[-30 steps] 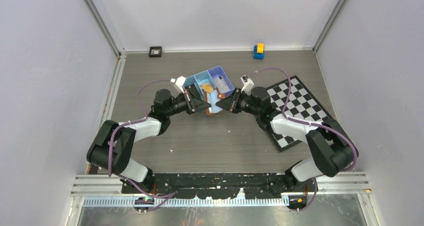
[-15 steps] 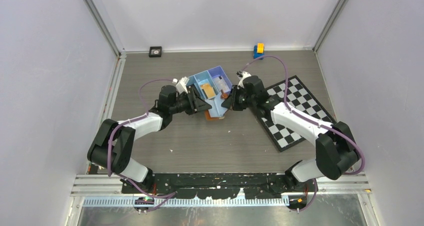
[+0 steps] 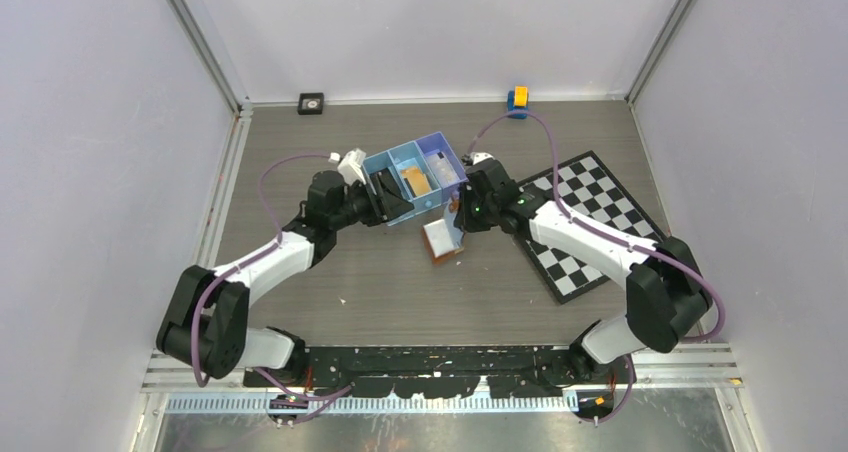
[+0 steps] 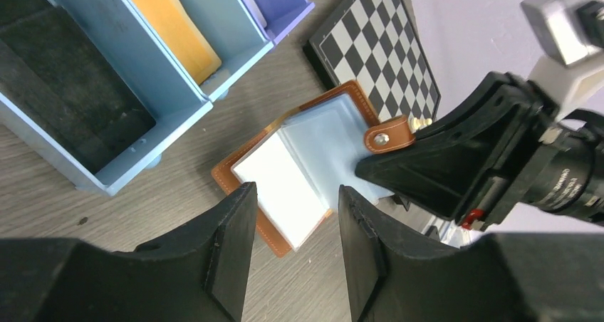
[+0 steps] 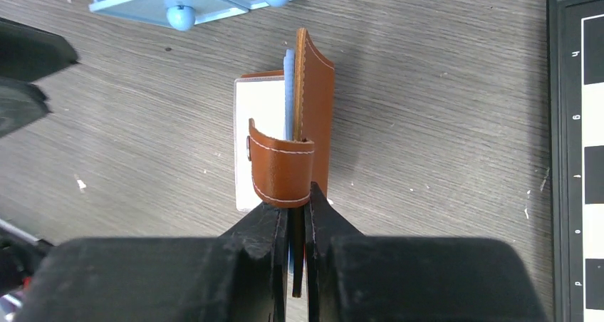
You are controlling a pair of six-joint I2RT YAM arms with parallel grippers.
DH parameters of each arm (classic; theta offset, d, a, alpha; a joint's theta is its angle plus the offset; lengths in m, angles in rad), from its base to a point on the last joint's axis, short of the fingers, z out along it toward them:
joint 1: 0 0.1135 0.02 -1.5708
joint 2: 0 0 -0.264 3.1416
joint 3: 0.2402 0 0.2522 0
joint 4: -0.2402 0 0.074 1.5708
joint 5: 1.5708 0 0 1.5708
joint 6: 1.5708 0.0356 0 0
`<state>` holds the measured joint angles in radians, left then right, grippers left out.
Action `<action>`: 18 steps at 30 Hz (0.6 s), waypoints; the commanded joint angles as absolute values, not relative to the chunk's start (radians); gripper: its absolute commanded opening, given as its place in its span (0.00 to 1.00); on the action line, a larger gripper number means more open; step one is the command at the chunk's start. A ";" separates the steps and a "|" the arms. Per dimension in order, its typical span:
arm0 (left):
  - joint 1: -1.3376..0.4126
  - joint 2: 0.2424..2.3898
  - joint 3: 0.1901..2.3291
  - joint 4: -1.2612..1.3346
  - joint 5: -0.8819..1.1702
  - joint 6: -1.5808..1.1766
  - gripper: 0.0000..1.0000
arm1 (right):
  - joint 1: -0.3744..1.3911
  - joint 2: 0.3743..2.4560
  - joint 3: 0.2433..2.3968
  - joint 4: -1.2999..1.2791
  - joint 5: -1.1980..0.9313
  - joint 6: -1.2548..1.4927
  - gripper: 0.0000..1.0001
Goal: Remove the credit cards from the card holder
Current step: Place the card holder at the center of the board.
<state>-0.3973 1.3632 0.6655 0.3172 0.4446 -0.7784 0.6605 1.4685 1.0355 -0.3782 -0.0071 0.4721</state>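
Note:
The brown card holder (image 3: 443,242) lies open on the table in front of the tray. In the right wrist view one cover (image 5: 318,115) stands upright, with the strap clasp (image 5: 280,172) curling beside it. A white card (image 4: 281,187) and pale blue sleeves (image 4: 329,142) show inside. My right gripper (image 5: 298,204) is shut on the near edge of the upright cover, and it also shows in the top view (image 3: 459,218). My left gripper (image 4: 295,197) is open and empty above the holder, at the left of it (image 3: 402,208). An orange card (image 3: 415,179) lies in the tray's middle compartment.
The blue three-compartment tray (image 3: 385,164) stands just behind the holder, with a whitish card (image 3: 439,161) in its purple end. A chequered board (image 3: 590,222) lies to the right. A blue and yellow block (image 3: 517,101) and a small black object (image 3: 311,103) sit at the back wall.
My right gripper has carried the card holder away from the tray, nearer and down to the table. My left gripper has barely moved and now stands open.

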 commanded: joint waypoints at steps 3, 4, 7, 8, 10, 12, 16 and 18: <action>-0.396 1.289 0.643 0.299 0.369 -0.735 0.47 | 0.750 1.520 1.124 -0.409 0.216 0.404 0.26; -0.396 1.287 0.643 0.299 0.367 -0.736 0.47 | 0.762 1.529 1.133 -0.415 0.225 0.397 0.32; -0.396 1.295 0.645 0.300 0.370 -0.737 0.48 | 0.775 1.537 1.136 -0.408 0.182 0.391 0.47; -0.395 1.301 0.647 0.299 0.372 -0.738 0.47 | 0.775 1.533 1.131 -0.395 0.145 0.391 0.49; -0.394 1.314 0.651 0.299 0.380 -0.741 0.47 | 0.774 1.517 1.113 -0.353 0.069 0.388 0.54; -0.394 1.325 0.656 0.299 0.388 -0.742 0.47 | 0.775 1.501 1.096 -0.326 0.017 0.389 0.57; -0.394 1.337 0.661 0.302 0.398 -0.745 0.47 | 0.774 1.497 1.091 -0.314 -0.037 0.394 0.58; -0.394 1.342 0.661 0.305 0.405 -0.747 0.47 | 0.775 1.513 1.094 -0.312 -0.059 0.398 0.58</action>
